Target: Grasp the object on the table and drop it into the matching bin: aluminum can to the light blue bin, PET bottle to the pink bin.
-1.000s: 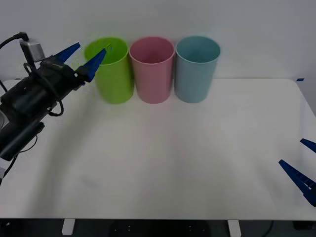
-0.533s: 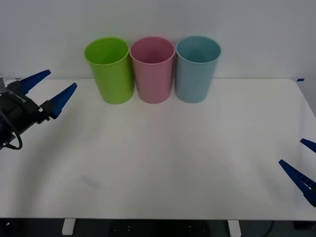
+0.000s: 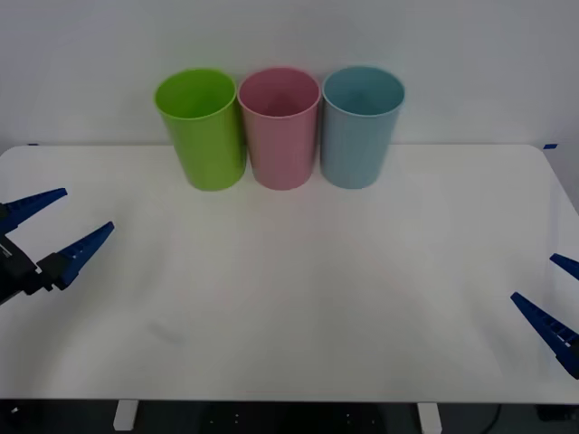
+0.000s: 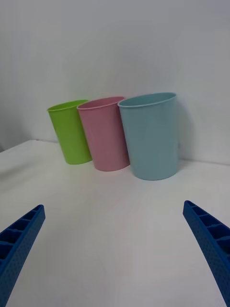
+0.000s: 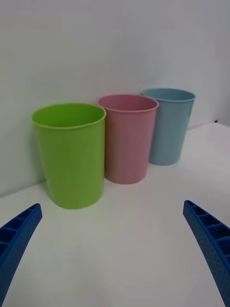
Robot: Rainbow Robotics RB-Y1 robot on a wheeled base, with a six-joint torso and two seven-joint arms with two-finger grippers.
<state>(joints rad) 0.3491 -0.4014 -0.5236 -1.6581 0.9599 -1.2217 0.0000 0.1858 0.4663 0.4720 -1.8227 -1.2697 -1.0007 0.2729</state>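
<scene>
Bins: lime green bin, pink bin and light blue bin stand in a row at the far edge of the table, sides touching or nearly so.
Left gripper: high over the table's left edge — fingers spread wide, holding nothing.
Right gripper: at the near right corner — fingers wide apart, also holding nothing.
PET bottle: cannot tell where it is.

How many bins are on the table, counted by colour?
Green bin: 1
Pink bin: 1
Light blue bin: 1
Total: 3 bins, standing in a row at the back of the table.
</scene>
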